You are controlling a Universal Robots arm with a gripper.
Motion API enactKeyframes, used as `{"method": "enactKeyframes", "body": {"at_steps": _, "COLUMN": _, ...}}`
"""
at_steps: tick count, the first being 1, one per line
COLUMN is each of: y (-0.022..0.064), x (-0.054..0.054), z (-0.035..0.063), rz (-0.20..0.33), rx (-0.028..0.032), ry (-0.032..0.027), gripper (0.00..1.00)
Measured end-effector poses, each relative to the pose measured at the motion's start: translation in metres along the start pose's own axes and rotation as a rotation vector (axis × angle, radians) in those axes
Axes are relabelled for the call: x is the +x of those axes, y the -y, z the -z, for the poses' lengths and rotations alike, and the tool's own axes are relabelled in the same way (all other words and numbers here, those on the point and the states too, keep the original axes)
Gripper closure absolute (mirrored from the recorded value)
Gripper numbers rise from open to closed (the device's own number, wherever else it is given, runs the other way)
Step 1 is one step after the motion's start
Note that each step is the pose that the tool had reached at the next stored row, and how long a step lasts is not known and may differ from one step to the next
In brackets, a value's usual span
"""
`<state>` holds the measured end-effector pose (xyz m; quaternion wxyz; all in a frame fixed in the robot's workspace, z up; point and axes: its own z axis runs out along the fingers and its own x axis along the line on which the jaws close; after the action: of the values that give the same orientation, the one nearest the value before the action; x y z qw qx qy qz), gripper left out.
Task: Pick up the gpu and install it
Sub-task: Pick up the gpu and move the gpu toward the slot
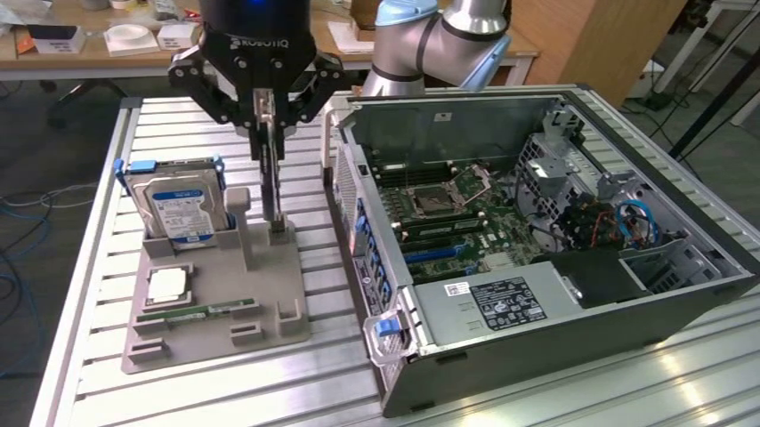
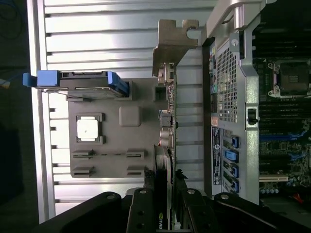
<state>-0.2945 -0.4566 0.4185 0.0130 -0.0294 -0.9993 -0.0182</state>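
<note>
At the exterior view's left I see a hard drive [image 1: 178, 203] standing in the gray tray [image 1: 214, 342], with a processor chip [image 1: 166, 285] lying flat and a memory stick [image 1: 196, 313] standing on its long edge in front of it. Next, my gripper [image 1: 270, 120] [image 2: 166, 194] is clamped on the top edge of the gpu [image 1: 277, 187] [image 2: 169, 121], which hangs upright and edge-on over the tray's right side. I cannot tell if its lower end touches the tray. The open computer case [image 1: 535, 240] sits furthest right.

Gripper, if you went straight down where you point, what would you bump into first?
The gripper points down with the gpu between its fingers, so the card would press into the gray holder beneath it. It may touch the holder now, but depth is unclear.
</note>
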Motion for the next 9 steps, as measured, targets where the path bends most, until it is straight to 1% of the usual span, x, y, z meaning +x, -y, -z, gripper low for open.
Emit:
{"method": "enactKeyframes", "body": {"at_steps": 2, "y": -0.0001, "x": 0.0000, "z": 0.0016, "rz": 0.000, "rx": 0.0000, "ry": 0.0000, "gripper": 0.74}}
{"method": "enactKeyframes", "body": {"at_steps": 9, "y": -0.0001, "x": -0.0005, "z": 0.0017, "rz": 0.000, "rx": 0.0001, "ry": -0.0001, "gripper": 0.74}}
